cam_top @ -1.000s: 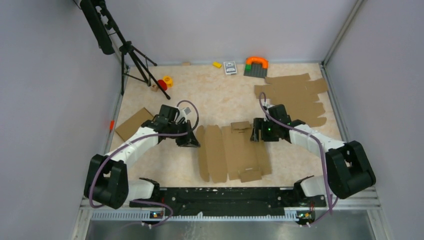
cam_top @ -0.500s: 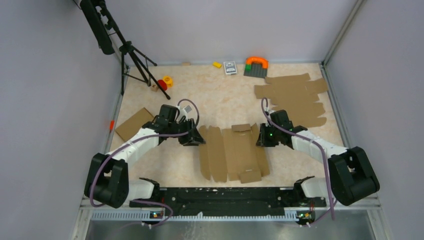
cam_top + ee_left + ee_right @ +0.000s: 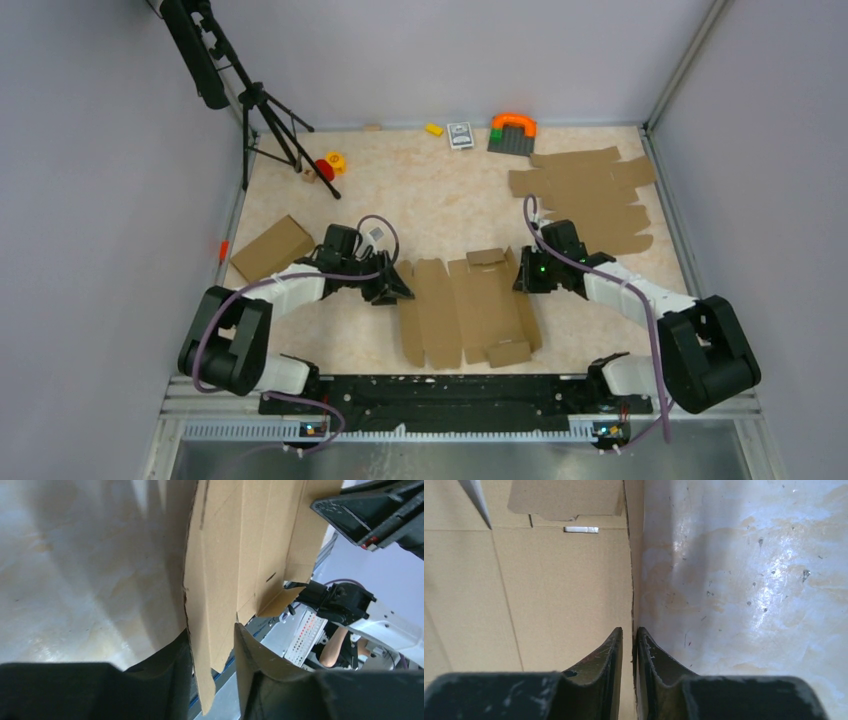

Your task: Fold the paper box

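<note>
Paper box (image 3: 465, 305) lies flat on the desk (image 3: 440, 200) between the arms, its creases running away from the bases — right end effector (image 3: 520, 279) clenched on its right edge, left end effector (image 3: 394, 290) parted astride the left flap — each side nearest its own arm.

The paper box (image 3: 470, 305) is plain brown and the table (image 3: 420, 190) mottled beige, marble-like. An orange arch (image 3: 513, 121) tops a seemingly dark-grey baseplate (image 3: 510, 143).

1. Open table (image 3: 440, 195) stretches behind the paper box (image 3: 465, 305).
2. A cardboard pile (image 3: 590, 195) fills the far right (against the wall).
3. A tripod (image 3: 258, 98) and a small box (image 3: 272, 247) crowd the left.
</note>
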